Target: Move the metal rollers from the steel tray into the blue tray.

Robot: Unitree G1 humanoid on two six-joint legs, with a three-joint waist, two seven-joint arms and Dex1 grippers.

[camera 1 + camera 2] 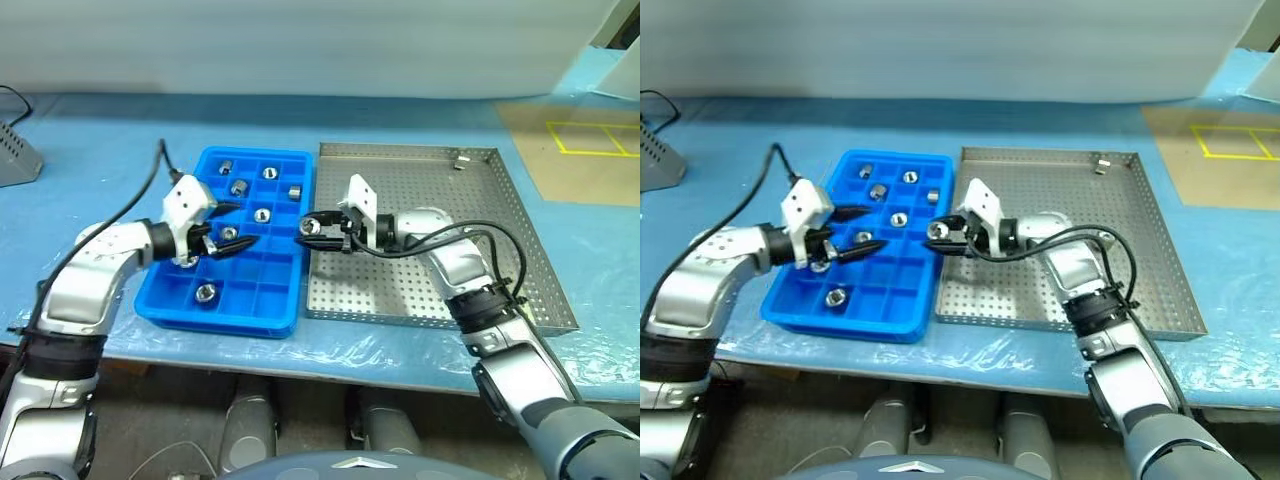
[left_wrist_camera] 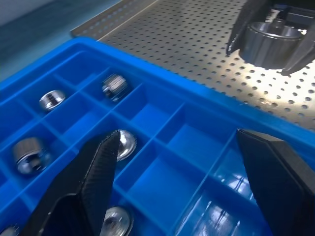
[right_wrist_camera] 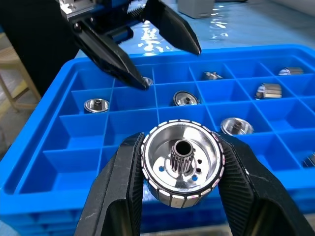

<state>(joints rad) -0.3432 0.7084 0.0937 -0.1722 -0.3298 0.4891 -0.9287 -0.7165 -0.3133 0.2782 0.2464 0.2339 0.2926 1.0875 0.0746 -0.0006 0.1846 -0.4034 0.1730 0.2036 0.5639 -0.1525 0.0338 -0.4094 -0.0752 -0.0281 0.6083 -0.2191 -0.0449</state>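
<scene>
Right hand [image 3: 181,169] nearest, pinching shiny roller [image 3: 182,163] at blue tray [image 1: 160,308] edge, above rim. Left hand [image 1: 229,227] spread wide, empty, over same tray. Risk: two hands close, could bump; roller could slip, bounce off divider. Right wrist view shows roller's centre hole; head view shows steel tray [image 1: 540,300] nearly bare, eight rollers already in blue tray.

A small object [image 1: 461,162] in the steel tray's [image 1: 520,290] far corner is unidentifiable.
</scene>
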